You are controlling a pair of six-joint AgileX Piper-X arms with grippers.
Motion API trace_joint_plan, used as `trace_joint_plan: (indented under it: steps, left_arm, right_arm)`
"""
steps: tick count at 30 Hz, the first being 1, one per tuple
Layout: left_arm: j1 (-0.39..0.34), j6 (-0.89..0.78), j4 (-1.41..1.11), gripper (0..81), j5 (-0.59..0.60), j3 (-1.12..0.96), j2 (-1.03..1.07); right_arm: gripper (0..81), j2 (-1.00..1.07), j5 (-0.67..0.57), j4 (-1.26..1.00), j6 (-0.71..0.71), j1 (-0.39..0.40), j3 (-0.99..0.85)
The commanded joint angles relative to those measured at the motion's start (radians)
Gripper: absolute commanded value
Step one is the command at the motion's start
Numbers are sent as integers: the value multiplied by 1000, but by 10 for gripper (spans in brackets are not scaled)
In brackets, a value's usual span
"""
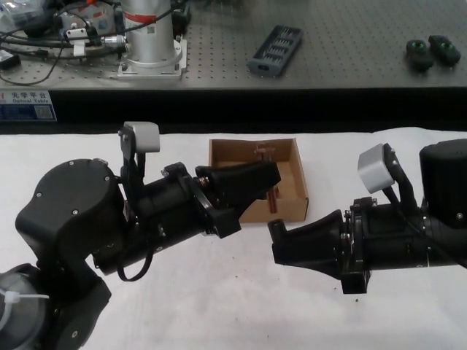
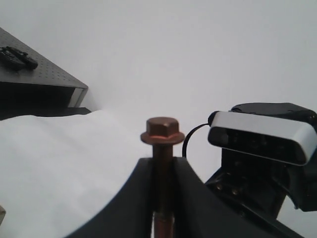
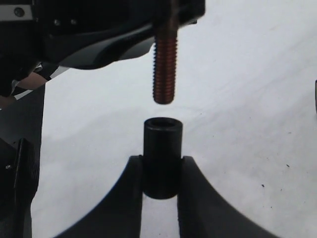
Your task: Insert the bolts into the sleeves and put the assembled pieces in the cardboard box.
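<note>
Misalignment is the risk we flag. The left gripper (image 2: 162, 166) pinches the copper bolt (image 2: 162, 134) by its shank, threaded tip just above the black sleeve (image 3: 163, 148), not yet in. The right gripper (image 3: 162, 163) clamps that sleeve upright. We judge a small sideways offset or tilt catches the rim and jams or twists the sleeve. The cardboard box (image 1: 292, 149) sits just behind both grippers.

Open air lies between the tip of the bolt (image 3: 164, 64) and the mouth of the sleeve (image 3: 163, 141) facing it. The left gripper (image 1: 271, 179) overhangs the near left part of the cardboard box (image 1: 298, 179); the box's far right part is open from above. The right gripper (image 1: 277, 232) sits near the box's front right corner.
</note>
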Motion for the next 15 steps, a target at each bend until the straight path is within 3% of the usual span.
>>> trace_joint_plan:
  steps: [1, 15]
  left_arm:
    - [-6, -17, -8, 6, 16, -3, 2]
    - [-8, 27, 73, 6, 29, -3, 2]
  right_arm:
    - [1, 0, -17, -17, 2, -7, -1]
    - [1, 0, -35, -24, 15, -7, -1]
